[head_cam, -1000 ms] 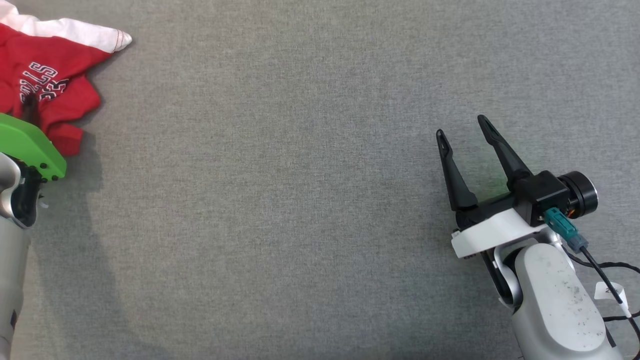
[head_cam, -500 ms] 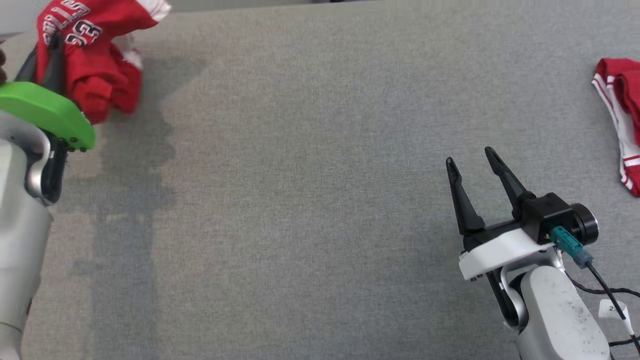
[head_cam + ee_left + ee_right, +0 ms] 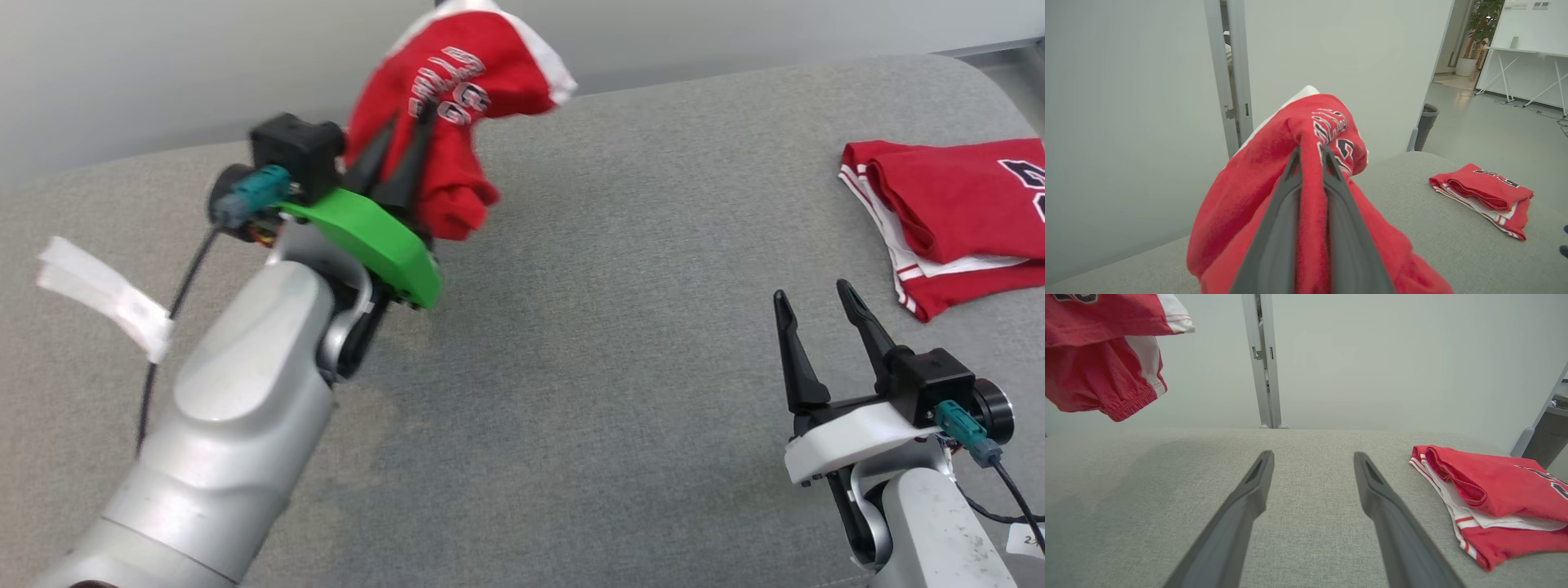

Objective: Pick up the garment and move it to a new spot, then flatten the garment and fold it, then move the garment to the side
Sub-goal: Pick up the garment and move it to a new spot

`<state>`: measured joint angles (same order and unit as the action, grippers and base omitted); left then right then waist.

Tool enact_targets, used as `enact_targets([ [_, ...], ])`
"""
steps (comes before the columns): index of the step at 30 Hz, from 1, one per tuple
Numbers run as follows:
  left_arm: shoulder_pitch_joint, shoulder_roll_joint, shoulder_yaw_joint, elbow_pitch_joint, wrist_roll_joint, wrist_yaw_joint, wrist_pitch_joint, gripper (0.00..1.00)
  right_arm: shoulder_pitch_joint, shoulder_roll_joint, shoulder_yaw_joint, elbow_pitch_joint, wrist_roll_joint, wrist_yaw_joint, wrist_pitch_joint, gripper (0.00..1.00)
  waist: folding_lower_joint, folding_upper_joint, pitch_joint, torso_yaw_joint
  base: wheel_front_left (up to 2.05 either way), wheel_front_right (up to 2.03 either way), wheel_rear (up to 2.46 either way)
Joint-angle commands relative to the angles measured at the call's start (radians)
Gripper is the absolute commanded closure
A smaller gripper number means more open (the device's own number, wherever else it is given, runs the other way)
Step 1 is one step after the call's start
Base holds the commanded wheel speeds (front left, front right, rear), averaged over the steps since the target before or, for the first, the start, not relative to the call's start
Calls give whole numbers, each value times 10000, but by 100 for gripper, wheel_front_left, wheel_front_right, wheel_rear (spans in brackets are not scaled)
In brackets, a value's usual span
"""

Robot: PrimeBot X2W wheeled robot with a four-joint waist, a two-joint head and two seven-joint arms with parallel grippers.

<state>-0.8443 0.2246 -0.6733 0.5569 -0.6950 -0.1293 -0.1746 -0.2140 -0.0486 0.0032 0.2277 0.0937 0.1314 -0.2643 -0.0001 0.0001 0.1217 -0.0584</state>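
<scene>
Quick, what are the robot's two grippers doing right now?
Left gripper: closed on the red garment, held above the grey surface.
Right gripper: open, holding nothing.

Bench bare across centre and front; wide passage between the arms. Folded red garment blocks far right corner, just beyond right gripper. Bunched garment hangs above left of centre, in left gripper.
</scene>
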Motion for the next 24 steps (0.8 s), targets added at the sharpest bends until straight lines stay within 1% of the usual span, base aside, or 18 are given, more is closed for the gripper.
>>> enact_targets([
  [1,216,-190,-233,-210,-110,-19,-69,100,152,-35,-94,-6,27,-15,2,0,1,-1,-197,-422,0,0,0],
  [4,466,-689,-710,-573,-249,-21,-86,100,217,-37,-245,-12,-19,-15,2,0,1,-1,-132,-564,0,0,0],
  [7,837,-1107,-1126,-821,-658,-20,5,100,197,-35,-332,-25,-1,-15,2,0,1,-1,-31,-690,0,0,0],
  [10,1260,-1313,-1446,-697,-1038,-20,95,100,123,-35,-336,-25,63,-15,2,0,1,-1,80,-781,0,0,0],
  [13,1782,-1506,-1678,-244,-1658,-20,195,100,-10,-35,-271,-32,169,-15,2,0,1,-1,265,-864,0,0,0],
  [16,1949,-1519,-1827,509,-1749,-22,109,100,-97,-38,-221,-46,246,-15,2,0,1,-1,460,-903,0,0,0],
  [22,1671,-1199,-1614,2088,-1443,68,-545,99,-231,-37,-245,-17,250,-15,2,0,1,-1,782,-885,0,0,0],
  [24,1574,-1173,-1480,2417,-1306,96,-744,31,-240,-37,-263,1,235,-15,2,0,1,-1,847,-852,0,0,0],
])
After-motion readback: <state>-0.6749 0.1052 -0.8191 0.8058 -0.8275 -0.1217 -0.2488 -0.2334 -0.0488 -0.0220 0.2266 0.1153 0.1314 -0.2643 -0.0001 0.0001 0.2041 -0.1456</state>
